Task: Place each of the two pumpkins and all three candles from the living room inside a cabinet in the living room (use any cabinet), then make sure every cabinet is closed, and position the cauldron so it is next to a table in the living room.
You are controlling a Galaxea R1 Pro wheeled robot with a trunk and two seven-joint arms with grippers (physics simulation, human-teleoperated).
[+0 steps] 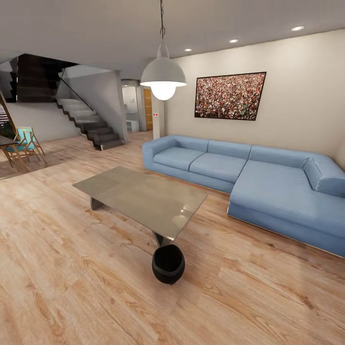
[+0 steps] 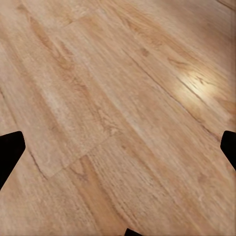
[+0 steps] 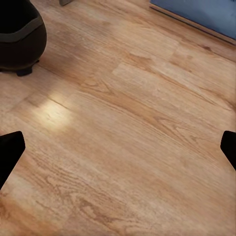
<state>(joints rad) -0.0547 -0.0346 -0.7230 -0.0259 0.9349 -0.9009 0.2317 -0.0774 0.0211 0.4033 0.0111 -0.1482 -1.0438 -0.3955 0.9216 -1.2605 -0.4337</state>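
The black cauldron stands upright on the wood floor, right against the near corner of the low grey-topped table. The right wrist view also catches the cauldron at its edge, some way off from the right gripper. That gripper is open, its dark fingertips spread wide over bare floor. The left gripper is open too, with nothing between its fingertips but floorboards. Pumpkins, candles and cabinet are out of view.
A blue corner sofa runs along the right wall behind the table. A pendant lamp hangs over the table. Stairs and a teal chair are at the far left. Open wood floor lies in front.
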